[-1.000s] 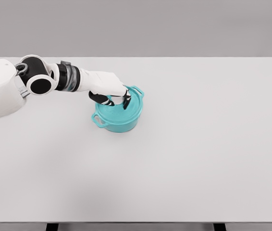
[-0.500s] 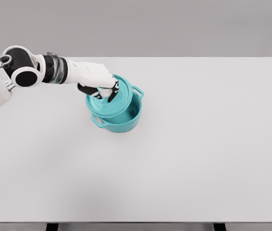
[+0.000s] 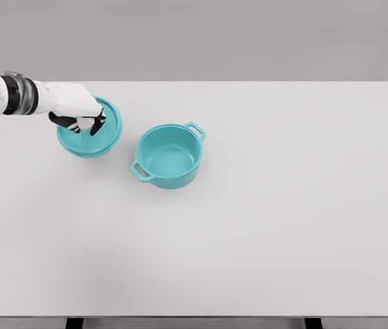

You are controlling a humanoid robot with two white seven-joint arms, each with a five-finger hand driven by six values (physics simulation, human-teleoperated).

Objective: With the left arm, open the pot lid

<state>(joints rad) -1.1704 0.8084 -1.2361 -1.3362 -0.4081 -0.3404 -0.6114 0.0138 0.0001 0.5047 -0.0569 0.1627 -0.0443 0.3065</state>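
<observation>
Gripping the Lid Beside the Uncovered Pot

The dark fingertips (image 3: 99, 123) are curled down onto the top of the teal lid (image 3: 105, 136), where its knob is hidden beneath them, so the lid is held from above. The left hand (image 3: 77, 110) is seen in the upper left of the frame, white across the back, with a black and grey wrist cuff behind it. The left arm (image 3: 2, 96) is brought in from the left edge. The lid is tilted slightly and is shown over the white table (image 3: 283, 226); whether it is touching the surface cannot be told.

The pot (image 3: 168, 156) is set just right of the lid, a little above the middle of the frame, apart from it by a narrow strip of table. It is uncovered, its teal inside is exposed, and a loop handle is seen at its upper right and another at its lower left.
</observation>
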